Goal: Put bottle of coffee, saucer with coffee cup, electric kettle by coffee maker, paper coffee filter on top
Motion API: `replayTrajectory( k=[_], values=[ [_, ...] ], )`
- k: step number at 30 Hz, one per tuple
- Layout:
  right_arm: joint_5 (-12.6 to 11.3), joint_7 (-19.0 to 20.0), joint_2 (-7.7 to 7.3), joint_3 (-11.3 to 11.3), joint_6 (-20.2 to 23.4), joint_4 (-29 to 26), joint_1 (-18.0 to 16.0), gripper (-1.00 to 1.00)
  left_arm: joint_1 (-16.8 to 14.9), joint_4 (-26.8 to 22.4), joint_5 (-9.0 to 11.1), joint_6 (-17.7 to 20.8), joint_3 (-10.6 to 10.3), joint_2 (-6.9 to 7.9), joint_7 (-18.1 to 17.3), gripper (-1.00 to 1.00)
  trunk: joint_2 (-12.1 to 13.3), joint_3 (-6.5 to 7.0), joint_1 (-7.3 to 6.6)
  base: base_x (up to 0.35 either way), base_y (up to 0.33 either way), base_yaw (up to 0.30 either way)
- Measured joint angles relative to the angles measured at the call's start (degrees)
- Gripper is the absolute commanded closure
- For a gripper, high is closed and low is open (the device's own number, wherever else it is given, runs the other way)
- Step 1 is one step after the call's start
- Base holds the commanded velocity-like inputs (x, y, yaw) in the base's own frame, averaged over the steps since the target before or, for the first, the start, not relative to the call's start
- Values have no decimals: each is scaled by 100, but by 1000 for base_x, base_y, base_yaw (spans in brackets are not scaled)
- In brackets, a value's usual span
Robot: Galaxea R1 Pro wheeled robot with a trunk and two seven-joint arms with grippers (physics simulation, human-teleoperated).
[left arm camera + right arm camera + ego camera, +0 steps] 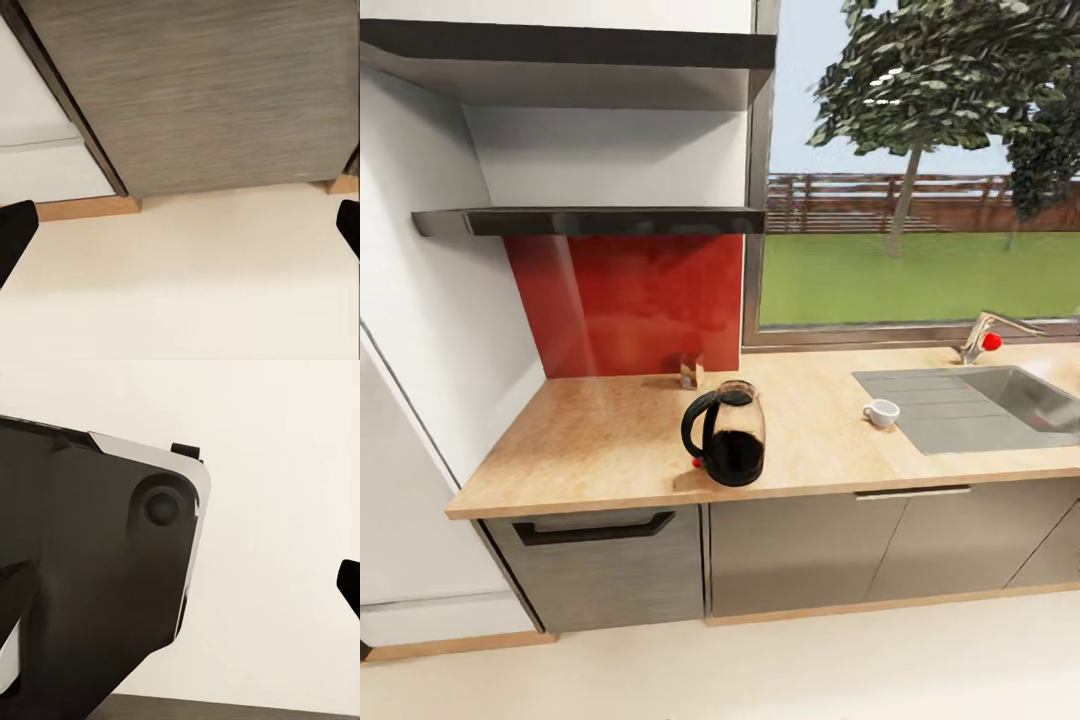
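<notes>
Starting from the fingers. In the left wrist view the left gripper [180, 232] has its two dark fingertips [15, 236] out at opposite edges, so it's spread wide with nothing between them. It's pointing at a grey cabinet front [217, 97] and the pale floor [187, 300], so I figure that arm hangs low beside the base.

The right gripper [180, 592] is harder. One fingertip [349, 583] pokes in at the edge, but the other side blends into a big dark part of the robot's body [82, 585]. Honestly can't tell if it's spread or closed. I'd guess that arm is tucked in close to the body too.

Progress-wise, it looks early. The electric kettle [725, 435] stands upright near the front edge of the countertop [580, 450]. The coffee cup [881, 412] sits bare on the wood, just beside the sink [1000, 400], no saucer under it. A small brownish thing [691, 370] stands by the red backsplash [630, 300], too blurry to name. The kitchen shelf [590, 221] is seen edge-on, so its top is hidden.

Going by that, nothing's grouped around a coffee maker yet, and pretty much every placement is left to do.
</notes>
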Motion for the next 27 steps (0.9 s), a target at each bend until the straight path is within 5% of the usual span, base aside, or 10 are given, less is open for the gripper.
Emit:
replayTrajectory(
  k=[11,15,22,27],
  values=[
    [-7,1,14,6,-8,-7,-1,-100,-309,-1854,36,123,-618,-3,-225,-100,1,1,-1,-10,2,0],
    [-11,2,15,5,-10,-8,0,-100,-729,-2312,42,625,-668,41,-820,-100,2,2,-1,0,0,0],
    [-18,3,23,-1,-15,-11,0,-100,-1811,-2876,17,2481,-554,154,-2829,-100,2,3,-1,0,0,0],
    [-18,2,24,-2,-16,-9,0,-100,-2569,-2885,-3,3305,-362,206,-3817,-100,2,3,-1,0,0,0]
  ],
)
